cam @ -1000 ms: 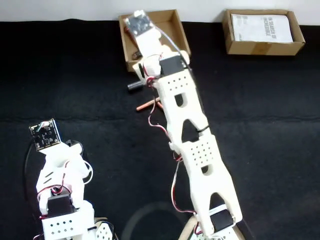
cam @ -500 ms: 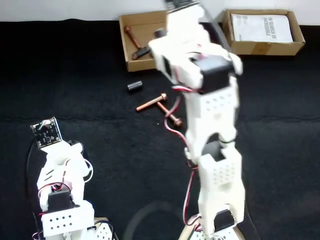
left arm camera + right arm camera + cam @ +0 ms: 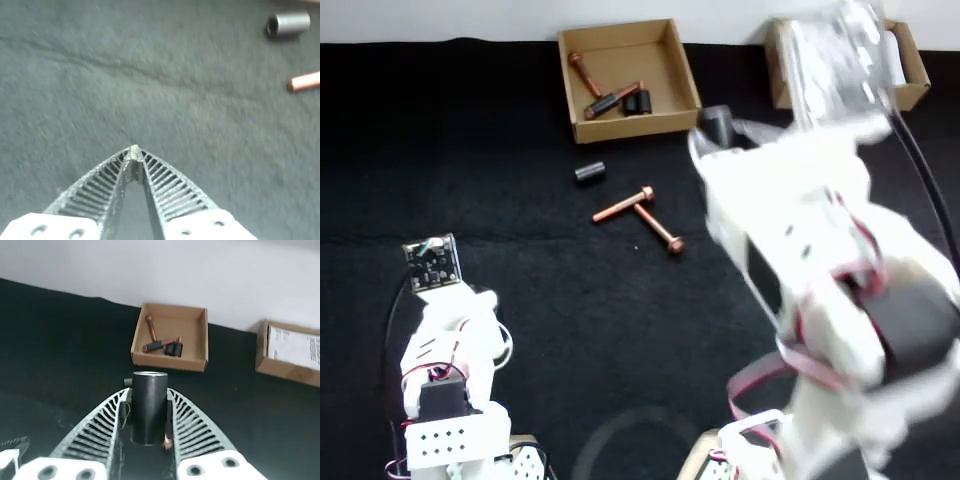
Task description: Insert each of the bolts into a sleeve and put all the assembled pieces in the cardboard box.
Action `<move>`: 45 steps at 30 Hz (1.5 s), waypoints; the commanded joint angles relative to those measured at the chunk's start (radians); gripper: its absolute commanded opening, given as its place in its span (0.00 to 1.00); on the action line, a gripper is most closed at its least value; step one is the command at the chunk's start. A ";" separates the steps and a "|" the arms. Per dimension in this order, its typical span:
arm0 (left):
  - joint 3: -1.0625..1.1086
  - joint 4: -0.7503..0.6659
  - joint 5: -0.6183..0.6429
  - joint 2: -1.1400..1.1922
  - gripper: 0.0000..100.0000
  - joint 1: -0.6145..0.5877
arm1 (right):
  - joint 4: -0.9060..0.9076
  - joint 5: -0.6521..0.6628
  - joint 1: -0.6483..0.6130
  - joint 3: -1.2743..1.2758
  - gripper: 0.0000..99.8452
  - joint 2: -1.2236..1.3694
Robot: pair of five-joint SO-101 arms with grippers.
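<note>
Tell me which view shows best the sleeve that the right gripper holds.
The right wrist view: the sleeve sits close and unhidden in the right gripper. The high view shows it small, at the arm's tip. The left wrist view shows a different, loose sleeve.

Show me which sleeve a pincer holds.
The sleeve clamped in the right pincer; another sleeve lies loose on the table, the rest are in the box.

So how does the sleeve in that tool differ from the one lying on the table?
The held sleeve is clamped in the right tool; the loose sleeve is touched by nothing. The held sleeve hangs above the table; the loose sleeve lies on its side on it. Both are short dark tubes outside the cardboard box.
</note>
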 commanded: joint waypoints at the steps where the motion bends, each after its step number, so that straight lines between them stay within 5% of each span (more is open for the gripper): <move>1: -0.058 0.120 -0.008 0.007 0.10 0.056 | 0.008 -0.011 0.062 0.228 0.01 -0.232; 5: -0.170 0.275 0.018 0.007 0.13 0.133 | 0.008 -0.068 0.174 0.406 0.01 -0.407; 13: -0.483 0.361 0.035 0.070 0.13 0.272 | -0.039 -0.071 0.418 0.743 0.01 -0.760; 23: -0.997 0.514 0.038 0.851 0.13 0.323 | -0.492 -0.071 0.777 1.234 0.01 -1.294; 32: -1.492 0.804 0.031 1.388 0.13 0.389 | -0.538 -0.074 0.967 1.466 0.01 -1.392; 45: -1.837 0.813 -0.663 1.813 0.13 0.578 | -0.900 -0.066 1.311 1.847 0.01 -1.392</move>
